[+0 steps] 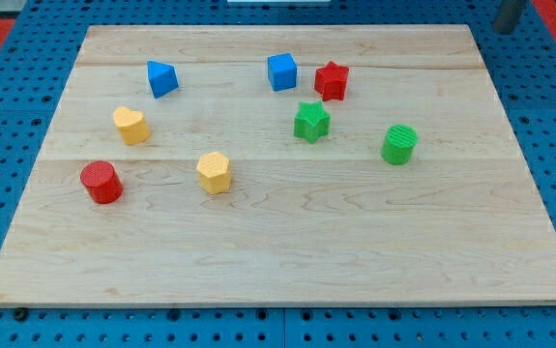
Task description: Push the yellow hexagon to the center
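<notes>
Left of the board's middle, toward its lower half, sits the yellow hexagon (214, 172) on the wooden board (287, 251). At about its 9 o'clock stands the red cylinder (101, 182), near the board's left edge. At roughly 10 o'clock from the hexagon lies the yellow heart-like block (131, 125), and farther up at 11 o'clock the blue triangular block (161, 78). At 2 o'clock from the hexagon is the green star (310, 122); above that, the blue cube (281, 72) and the red star (332, 80) sit just beside each other near the board's top. At the hexagon's 3 o'clock, well apart, stands the green cylinder (399, 144). A grey rod (509, 14) shows at the view's top right corner, off the board; my tip itself cannot be made out, so I cannot tell its place or whether it touches anything.
</notes>
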